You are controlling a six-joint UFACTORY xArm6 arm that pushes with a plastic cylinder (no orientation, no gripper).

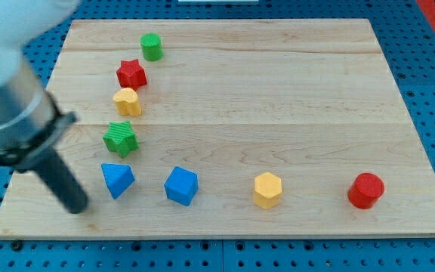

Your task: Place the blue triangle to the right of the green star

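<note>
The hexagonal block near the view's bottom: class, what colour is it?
Yellow hexagonal block, seen clearly in the camera view.

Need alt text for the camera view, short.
My tip rests on a wooden board just left of the blue triangle, which sits below the green star. A yellow block, red star and green cylinder run upward.
</note>
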